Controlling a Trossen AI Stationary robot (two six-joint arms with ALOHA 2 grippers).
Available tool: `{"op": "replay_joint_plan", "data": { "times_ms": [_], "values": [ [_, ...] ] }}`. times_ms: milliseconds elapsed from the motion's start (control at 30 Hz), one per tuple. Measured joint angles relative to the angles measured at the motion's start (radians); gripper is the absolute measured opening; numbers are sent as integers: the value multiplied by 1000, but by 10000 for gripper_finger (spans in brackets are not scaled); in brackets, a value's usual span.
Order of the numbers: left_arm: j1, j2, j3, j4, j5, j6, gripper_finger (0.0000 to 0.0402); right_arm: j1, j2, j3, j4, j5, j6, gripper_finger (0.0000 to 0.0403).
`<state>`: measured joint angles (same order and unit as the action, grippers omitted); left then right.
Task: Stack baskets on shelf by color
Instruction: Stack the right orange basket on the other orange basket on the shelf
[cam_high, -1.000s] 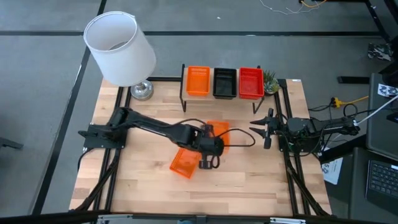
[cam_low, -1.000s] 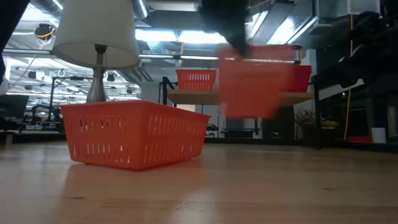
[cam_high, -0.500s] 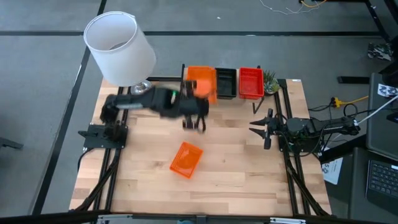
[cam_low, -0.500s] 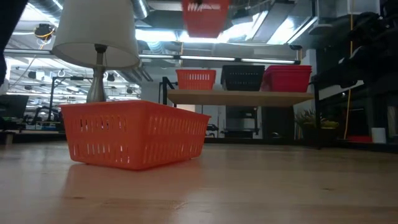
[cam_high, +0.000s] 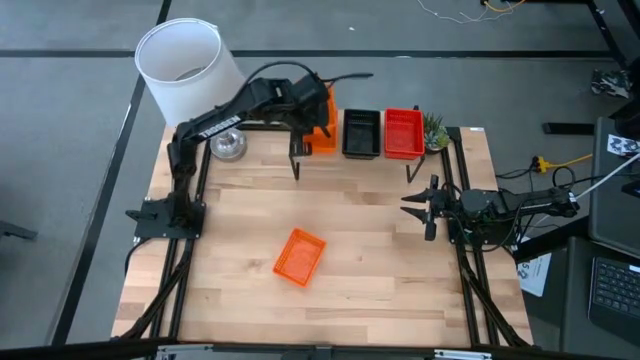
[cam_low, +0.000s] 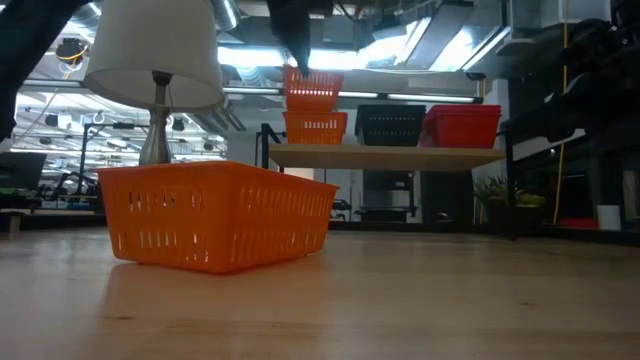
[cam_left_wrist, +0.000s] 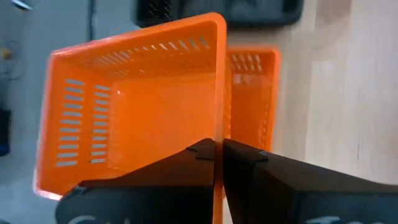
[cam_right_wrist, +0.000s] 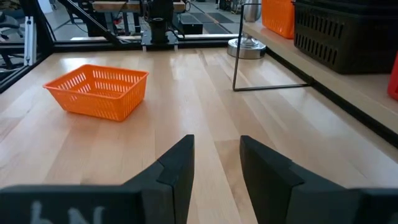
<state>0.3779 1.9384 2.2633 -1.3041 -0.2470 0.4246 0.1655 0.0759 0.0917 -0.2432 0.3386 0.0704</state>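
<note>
Worktop's far edge: your left gripper (cam_left_wrist: 219, 149), clamped on an orange basket (cam_left_wrist: 134, 99), hovers over the shelf (cam_low: 400, 155); right gripper (cam_right_wrist: 214, 155) waits apart.

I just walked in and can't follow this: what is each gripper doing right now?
Left gripper: closed on the wall of an orange basket, held above the orange basket on the shelf.
Right gripper: open, holding nothing.

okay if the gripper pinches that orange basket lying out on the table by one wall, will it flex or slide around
The orange basket looks like thin slotted plastic, so its wall may flex slightly. It seems light and would probably slide on the smooth table. Its wide flat base makes tipping unlikely.
</note>
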Motion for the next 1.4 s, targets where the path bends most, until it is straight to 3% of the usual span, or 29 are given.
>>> {"op": "replay_joint_plan", "data": {
  "times_ms": [167,1167,1400],
  "values": [
    [6,1,-48,53,48,37,0,0,0,0,0,0,0,131],
    [-40,8,-86,62,4,-83,0,0,0,0,-1,0,0,131],
    [-60,8,-86,63,4,-91,31,0,0,0,-1,0,0,131]
  ]
}}
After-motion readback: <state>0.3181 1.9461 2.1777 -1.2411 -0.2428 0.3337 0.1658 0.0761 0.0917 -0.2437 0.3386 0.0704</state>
